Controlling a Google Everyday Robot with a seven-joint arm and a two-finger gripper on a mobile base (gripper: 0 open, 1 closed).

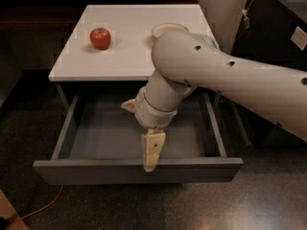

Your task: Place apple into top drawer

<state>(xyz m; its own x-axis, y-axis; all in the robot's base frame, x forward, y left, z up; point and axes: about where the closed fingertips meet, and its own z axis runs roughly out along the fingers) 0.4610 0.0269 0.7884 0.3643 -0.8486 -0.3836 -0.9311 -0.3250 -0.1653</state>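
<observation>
Currently: released pincer (138, 135) over the open top drawer (96, 171), apple (100, 38) on the desk

Far down and to the left of the pincer, a thin orange cable (41, 207) curves across the dark speckled floor. The top drawer stands pulled out beneath the white desk (124, 56). Its left wall lies to the pincer's left and its wide grey front panel runs just below the pincer.

Up and to the left of the pincer, well apart from it, the apple sits on the desk top near the left edge. It is red and round.

The pincer hangs over the middle of the drawer's shallow grey inside, released, its fingers spread apart. One beige finger (153, 147) points straight down, its tip in front of the upper edge of the front panel; whether it touches cannot be told. The other finger shows as a small beige tip poking out to the left of the white wrist.

Above and slightly right of the pincer, a pale bowl (168, 29) rests on the desk, mostly hidden behind the arm. The thick white arm (230, 75) runs from the pincer up and away to the right edge, covering the desk's right front corner. Farther right, behind the arm, stands a dark cabinet (271, 25).
</observation>
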